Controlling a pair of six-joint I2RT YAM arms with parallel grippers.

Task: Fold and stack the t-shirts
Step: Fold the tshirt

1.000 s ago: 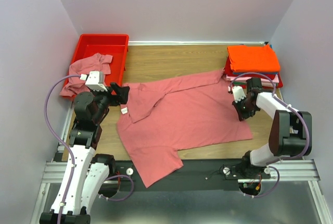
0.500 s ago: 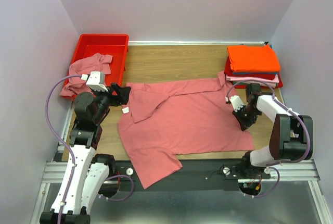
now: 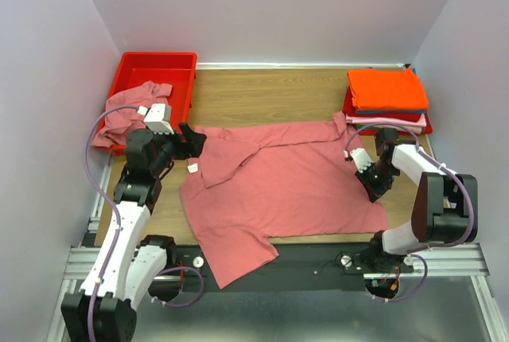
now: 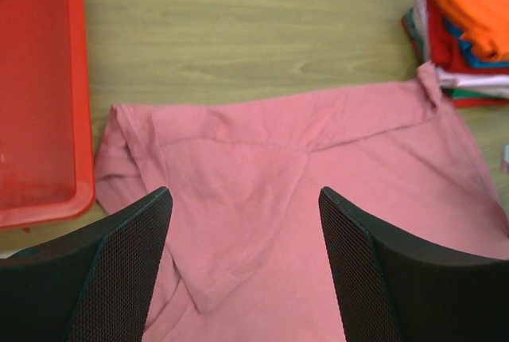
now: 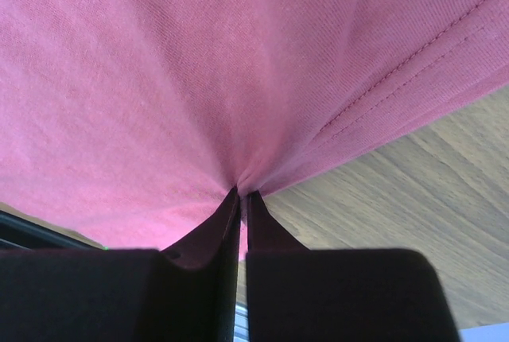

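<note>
While the large dusty rose-pink cotton t-shirt (image 3: 278, 179) is spread flat across the middle of the wooden table (image 3: 262, 99), its right edge is pinched by the right gripper (image 3: 374, 185). In the right wrist view the two dark fingers (image 5: 208, 235) are seen pressed together on a small gathered fold of the cloth, just inside the stitched hem, with bare wood showing to the right of it. The left gripper (image 4: 245, 195) is held with its jaws wide apart over the far left corner of the same shirt, and nothing is gripped between its black mesh-faced pads (image 4: 119, 270). These pads do not touch the cloth. Below that gripper a folded flap of the shirt is seen, and a small white neck tag (image 3: 191, 168) lies at the shirt's left edge. The near left part of the shirt is draped over the table's near edge onto the black rail (image 3: 318, 258).

At the far right corner a stack of folded t-shirts (image 3: 387, 87) is placed, a bright orange one on top, and the spread shirt's far right corner lies just beside it. At the far left a red plastic bin (image 3: 155, 68) is set, with a second crumpled rose-pink t-shirt (image 3: 127, 107) hung over its near left rim.
</note>
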